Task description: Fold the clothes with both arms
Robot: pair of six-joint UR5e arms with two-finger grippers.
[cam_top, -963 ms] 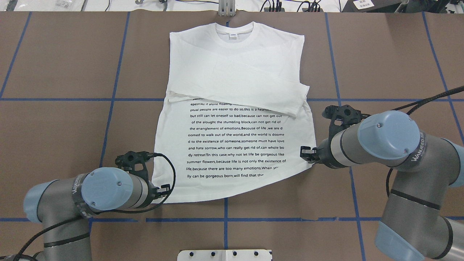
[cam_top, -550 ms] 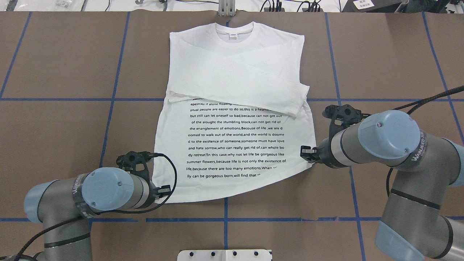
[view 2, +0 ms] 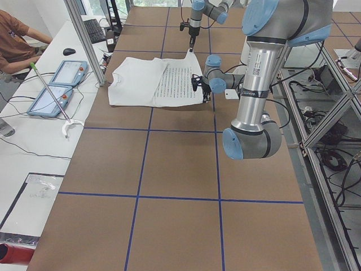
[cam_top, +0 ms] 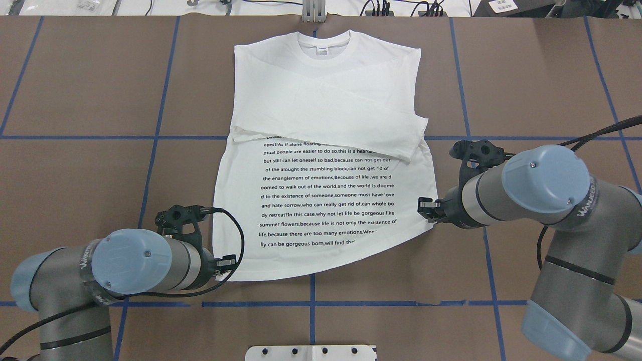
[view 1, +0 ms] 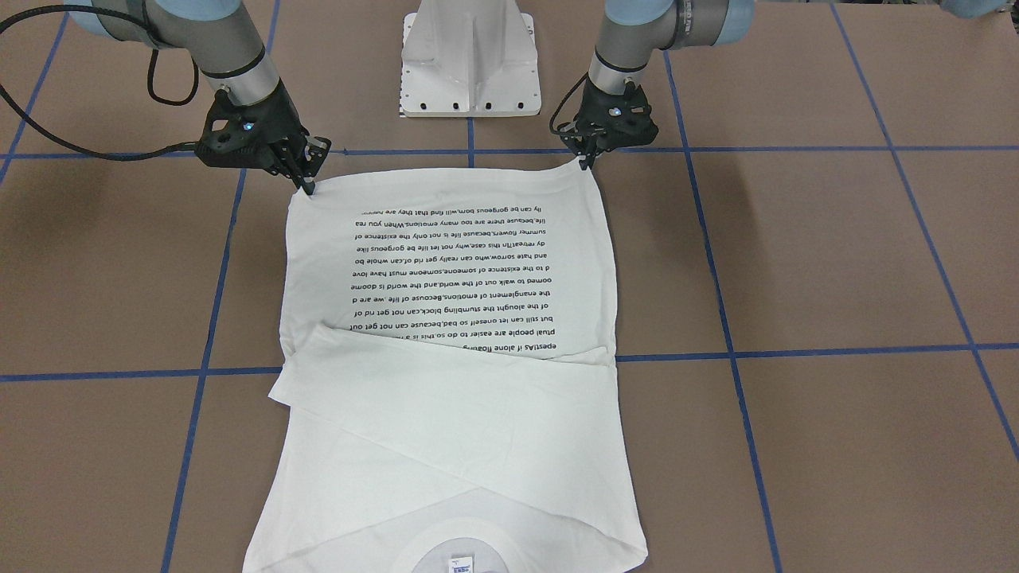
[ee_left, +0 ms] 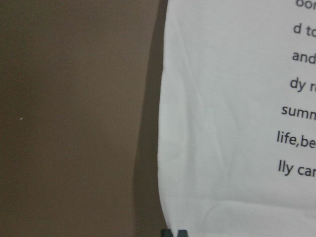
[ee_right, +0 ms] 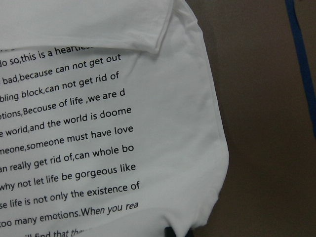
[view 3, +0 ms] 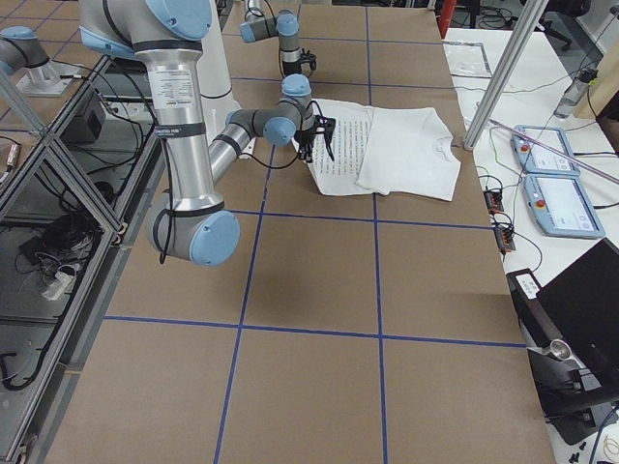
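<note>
Brown tabletop (cam_top: 75, 200) is covered mid-frame by the shirt (cam_top: 326, 200), sleeves folded in, its hem corners clamped by the left gripper (cam_top: 229, 261) and right gripper (cam_top: 425, 205); an even lift toward the collar (cam_top: 324, 40) seems called for.

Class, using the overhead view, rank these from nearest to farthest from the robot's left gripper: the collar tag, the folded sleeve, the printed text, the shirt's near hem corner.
From the left gripper:
1. Hem corner of the shirt, right at the gripper, near left.
2. Printed text, middle.
3. Folded sleeve, across the upper half.
4. Collar tag, far edge.
</note>
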